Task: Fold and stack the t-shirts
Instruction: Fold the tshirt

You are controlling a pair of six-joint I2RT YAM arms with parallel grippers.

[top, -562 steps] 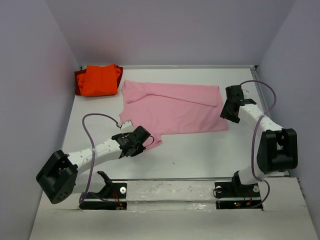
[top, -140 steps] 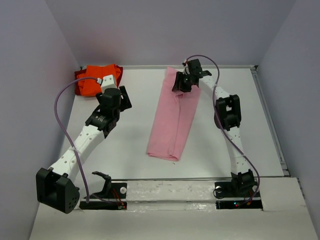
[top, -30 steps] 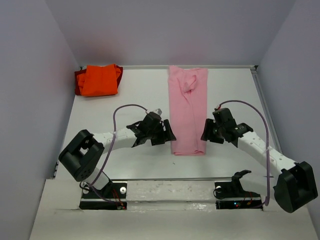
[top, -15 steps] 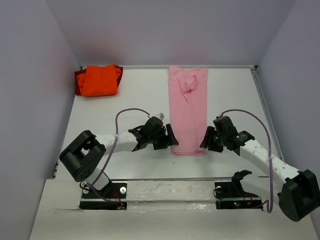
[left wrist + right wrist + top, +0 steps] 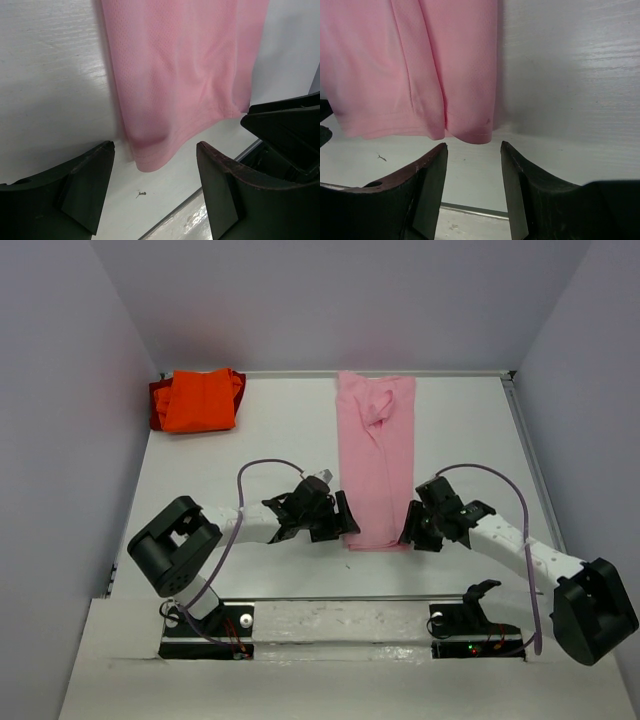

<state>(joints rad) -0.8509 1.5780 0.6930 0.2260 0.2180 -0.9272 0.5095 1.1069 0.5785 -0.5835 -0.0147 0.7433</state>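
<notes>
my left hand (image 5: pixel 343 523): released, fingers (image 5: pixel 82 187) spread wide, parked low on the desk (image 5: pixel 260 445) right at the near left corner of the pink t-shirt (image 5: pixel 376 465). In the wrist view that corner pokes toward the gap between my fingers, but nothing's pinched.

my right hand (image 5: pixel 408 527): also let go, jaws apart, sitting at the near right corner of the same shirt. The hem's folded edge lies just ahead of the gap and is not clamped.

pink t-shirt: folded into a long narrow strip, lying flat in the middle of the desk and running from the far edge down toward me. There's a little bunched-up wrinkle near the far end. The near hem sits between my two hands, with a slight curl at the left corner.

orange t-shirts (image 5: pixel 198 400): a folded pile in the far left corner of the desk, brighter orange on top and a darker red-orange edge peeking out on the left side. Well apart from both hands.

desk: white, and there's a tiny dark speck just near of the pink hem.
</notes>
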